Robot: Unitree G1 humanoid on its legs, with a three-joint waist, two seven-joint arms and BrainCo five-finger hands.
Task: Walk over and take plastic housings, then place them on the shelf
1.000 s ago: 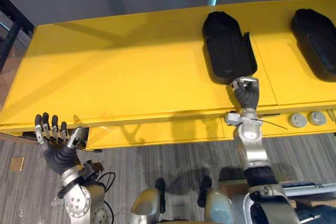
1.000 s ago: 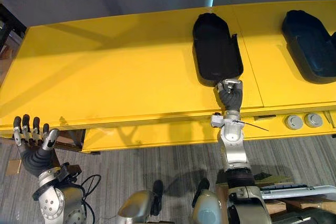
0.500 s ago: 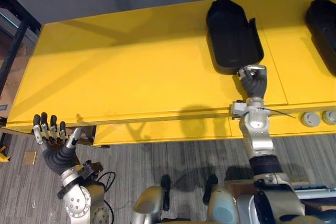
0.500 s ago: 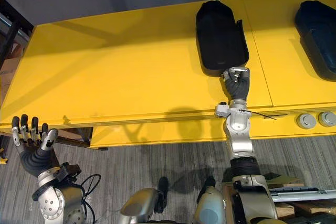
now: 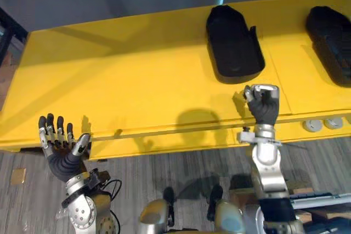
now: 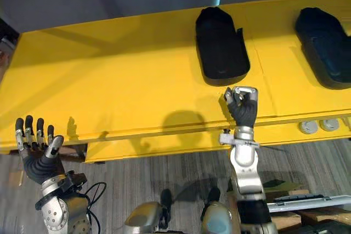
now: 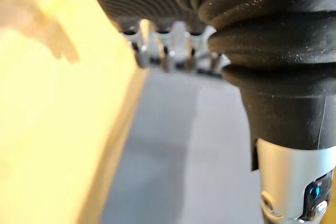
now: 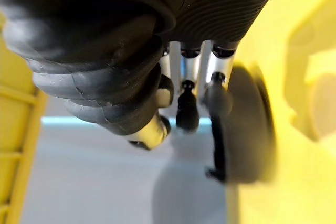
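Right hand (image 5: 262, 105), fingers curled and empty, hovers just short of the plastic housing (image 5: 233, 45), at its 6 o'clock on the yellow bench (image 5: 137, 80). Left hand (image 5: 60, 143) idles at 8 o'clock, spread wide. We judge the grasp over: uncurling, drawing back, clear of the near rim.

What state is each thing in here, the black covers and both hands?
Middle black cover: lying flat on the yellow table, not held.
Right black cover: lying flat, not held.
Right hand: fingers curled, empty, short of the middle cover.
Left hand: fingers straight, open, empty.
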